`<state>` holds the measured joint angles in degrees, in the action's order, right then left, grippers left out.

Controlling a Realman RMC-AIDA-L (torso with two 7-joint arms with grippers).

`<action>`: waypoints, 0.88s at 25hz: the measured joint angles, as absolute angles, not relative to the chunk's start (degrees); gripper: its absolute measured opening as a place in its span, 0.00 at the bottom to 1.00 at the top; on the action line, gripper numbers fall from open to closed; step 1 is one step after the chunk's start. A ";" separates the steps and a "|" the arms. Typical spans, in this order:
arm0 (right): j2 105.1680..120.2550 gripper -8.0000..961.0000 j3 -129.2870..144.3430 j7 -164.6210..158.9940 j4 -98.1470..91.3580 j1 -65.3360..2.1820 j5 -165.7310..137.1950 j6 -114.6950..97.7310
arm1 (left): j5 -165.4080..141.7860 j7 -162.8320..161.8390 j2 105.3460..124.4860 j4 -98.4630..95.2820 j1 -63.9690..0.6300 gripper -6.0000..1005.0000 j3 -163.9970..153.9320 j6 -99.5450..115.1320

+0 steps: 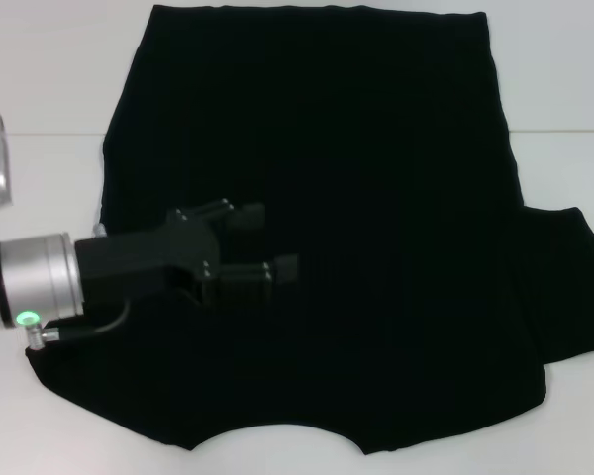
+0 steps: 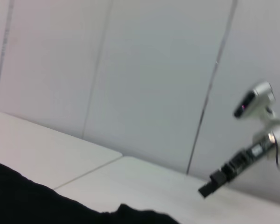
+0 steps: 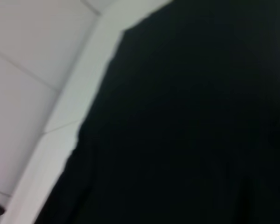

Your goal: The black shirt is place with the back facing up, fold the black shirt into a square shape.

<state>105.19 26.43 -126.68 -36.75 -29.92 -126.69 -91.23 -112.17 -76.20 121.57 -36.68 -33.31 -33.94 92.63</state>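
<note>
One sleeve looks folded in; the black shirt (image 1: 376,228) covers the table (image 1: 554,89), right sleeve out at 3 o'clock. Left gripper (image 1: 272,242) hovers over it at 9 o'clock, jaws spread, holding nothing. Most folds remain.

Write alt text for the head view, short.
A black shirt lies spread over a white table, neckline nearest the camera, right sleeve out flat. The left gripper reaches in from the left above the shirt's left side, fingers apart and holding nothing. The right gripper is out of frame.
</note>
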 joint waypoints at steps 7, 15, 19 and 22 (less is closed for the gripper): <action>104.34 0.85 26.03 -137.29 -41.96 -29.71 -137.45 -91.85 | -114.53 -68.59 122.21 -37.12 -32.62 0.92 -37.57 91.75; 104.66 0.82 26.57 -141.06 -41.34 -31.46 -142.42 -88.46 | -115.80 -61.68 122.67 -37.22 -32.47 0.92 -38.40 92.34; 105.09 0.82 26.78 -141.51 -39.43 -33.19 -144.53 -85.40 | -115.84 -61.71 122.80 -37.17 -32.89 0.92 -38.47 91.83; 105.21 0.82 27.32 -141.73 -37.16 -34.37 -145.22 -83.47 | -115.84 -61.79 122.79 -37.13 -32.94 0.92 -38.48 91.47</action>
